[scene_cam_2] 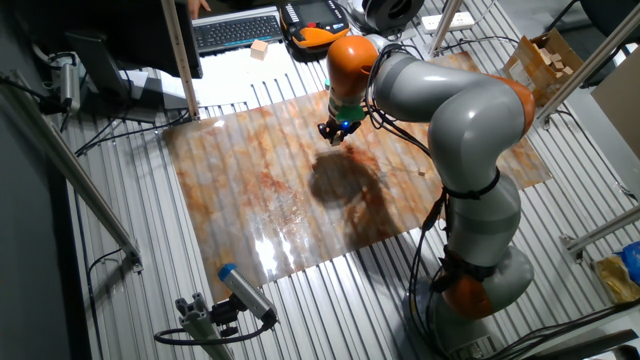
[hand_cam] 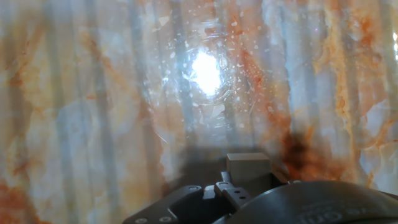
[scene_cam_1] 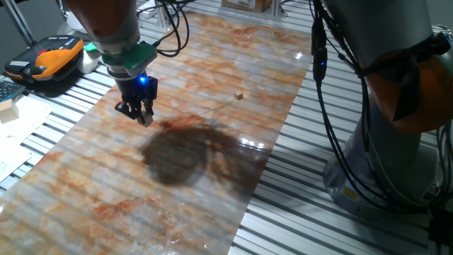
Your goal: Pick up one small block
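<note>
My gripper (scene_cam_1: pixel 144 115) hangs over the left part of the marbled orange-and-white mat (scene_cam_1: pixel 212 64), with a blue light on the hand. Its jaws are shut on the small block (scene_cam_1: pixel 146 120), a pale tan wooden cube at the fingertips, well above the mat. In the hand view the small block (hand_cam: pixel 249 167) shows at the bottom centre, right against the hand's dark body. In the other fixed view the gripper (scene_cam_2: pixel 333 135) is near the mat's far edge, and the block is too small to make out there.
A much tinier brownish cube (scene_cam_1: pixel 239 93) lies on the mat to the right. A bigger pale wooden block (scene_cam_1: pixel 7 106) sits off the mat at the left, near an orange-and-black device (scene_cam_1: pixel 49 58). The robot's base (scene_cam_1: pixel 382 142) and cables stand at the right.
</note>
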Tool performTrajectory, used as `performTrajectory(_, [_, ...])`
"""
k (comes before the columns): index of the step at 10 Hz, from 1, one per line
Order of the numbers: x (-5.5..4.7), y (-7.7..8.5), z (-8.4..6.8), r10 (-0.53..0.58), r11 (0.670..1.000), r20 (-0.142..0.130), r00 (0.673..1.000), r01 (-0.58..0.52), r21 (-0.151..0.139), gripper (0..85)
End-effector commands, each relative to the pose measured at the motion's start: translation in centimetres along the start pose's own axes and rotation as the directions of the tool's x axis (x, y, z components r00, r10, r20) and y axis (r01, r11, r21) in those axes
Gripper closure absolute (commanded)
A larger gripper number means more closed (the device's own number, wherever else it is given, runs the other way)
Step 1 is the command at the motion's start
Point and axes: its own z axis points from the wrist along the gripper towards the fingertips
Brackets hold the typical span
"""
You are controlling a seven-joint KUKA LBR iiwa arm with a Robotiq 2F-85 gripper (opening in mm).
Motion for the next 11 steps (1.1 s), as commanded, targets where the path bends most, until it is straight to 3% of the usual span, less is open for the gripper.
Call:
performTrajectory(1, [0.0,-0.01,0.01,0.0,1.0,0.0,1.0,0.0,0.001,51.0])
performTrajectory(11, [-0.03,-0.06,0.06,0.001,1.0,-0.003,1.0,-0.001,-0.011,51.0])
